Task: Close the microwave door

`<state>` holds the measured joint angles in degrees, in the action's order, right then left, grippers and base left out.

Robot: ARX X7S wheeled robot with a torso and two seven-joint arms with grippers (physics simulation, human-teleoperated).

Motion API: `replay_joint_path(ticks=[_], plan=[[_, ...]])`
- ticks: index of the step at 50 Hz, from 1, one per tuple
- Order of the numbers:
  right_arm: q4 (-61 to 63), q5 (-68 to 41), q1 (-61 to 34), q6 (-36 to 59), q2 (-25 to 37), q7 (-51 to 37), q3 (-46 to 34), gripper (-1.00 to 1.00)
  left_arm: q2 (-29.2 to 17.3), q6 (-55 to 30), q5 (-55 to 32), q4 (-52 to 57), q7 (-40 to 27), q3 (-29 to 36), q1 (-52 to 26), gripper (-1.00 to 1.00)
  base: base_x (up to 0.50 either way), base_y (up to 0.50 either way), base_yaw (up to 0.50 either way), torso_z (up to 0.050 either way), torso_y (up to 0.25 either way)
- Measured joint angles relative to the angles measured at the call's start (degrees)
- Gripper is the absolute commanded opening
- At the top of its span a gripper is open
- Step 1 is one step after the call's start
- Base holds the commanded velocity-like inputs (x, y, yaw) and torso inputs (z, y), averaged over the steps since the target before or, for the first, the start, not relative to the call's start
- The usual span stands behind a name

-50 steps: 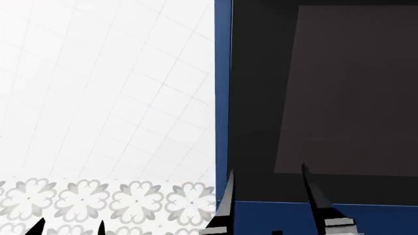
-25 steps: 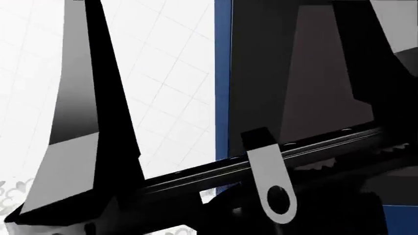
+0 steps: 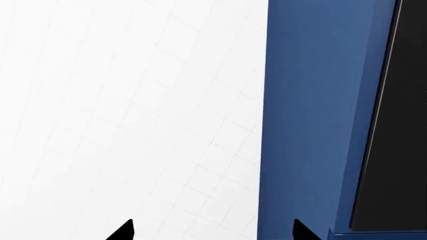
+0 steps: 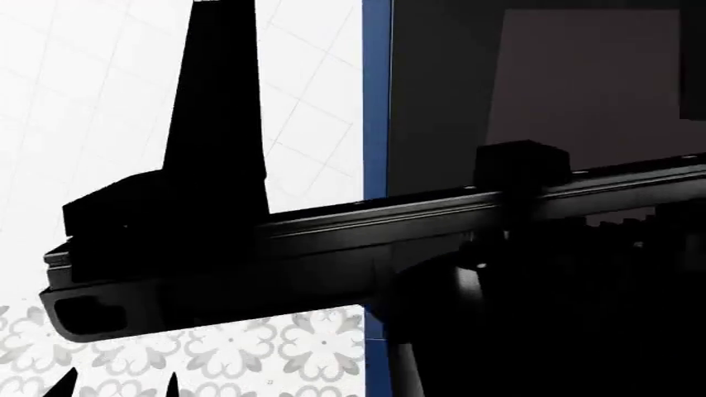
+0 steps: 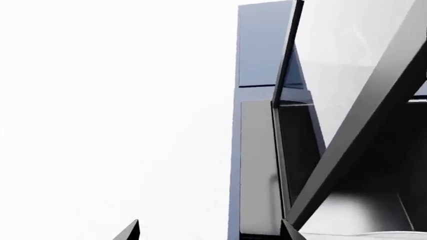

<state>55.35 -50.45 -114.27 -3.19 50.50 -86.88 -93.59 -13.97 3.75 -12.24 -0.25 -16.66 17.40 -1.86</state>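
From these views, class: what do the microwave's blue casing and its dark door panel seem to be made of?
The blue casing looks like painted metal or plastic: flat, even, matte colour. The door panel looks like tinted glass, dark and smooth; in the right wrist view the open door shows pale reflections. As renders, neither is certain.

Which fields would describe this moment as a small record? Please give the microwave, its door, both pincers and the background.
microwave: blue body, seen close from the front
door: dark panel, swung open at an angle from the body in the right wrist view
left pincer: only two dark fingertips show, spread apart, nothing between them
right pincer: fingertips spread apart, empty, pointing at the door edge
head view: mostly blocked by a dark arm part
background: white tiled wall; patterned surface below
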Motion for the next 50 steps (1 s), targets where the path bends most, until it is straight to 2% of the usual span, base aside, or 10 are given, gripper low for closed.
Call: replay_joint_path(ticks=[22, 40, 50], plan=[[-7.3, -4.3, -0.4, -1.2, -5.9, 5.5, 2.1, 1.00, -0.5, 0.2, 0.0, 0.4, -0.6, 0.6, 0.1, 1.00, 0.00, 0.00, 0.00, 0.000, 0.000], [-8.3, -3.0, 0.5, -1.6, -6.6, 7.3, 3.1, 1.00, -0.8, 0.3, -0.1, 0.4, -0.9, 1.0, 0.0, 1.00, 0.46, 0.00, 0.00, 0.000, 0.000], [-8.6, -3.3, 0.9, -1.7, -6.8, 7.5, 3.8, 1.00, -0.9, 0.4, -0.3, 0.3, -1.1, 1.2, -0.1, 1.00, 0.01, 0.00, 0.00, 0.000, 0.000]])
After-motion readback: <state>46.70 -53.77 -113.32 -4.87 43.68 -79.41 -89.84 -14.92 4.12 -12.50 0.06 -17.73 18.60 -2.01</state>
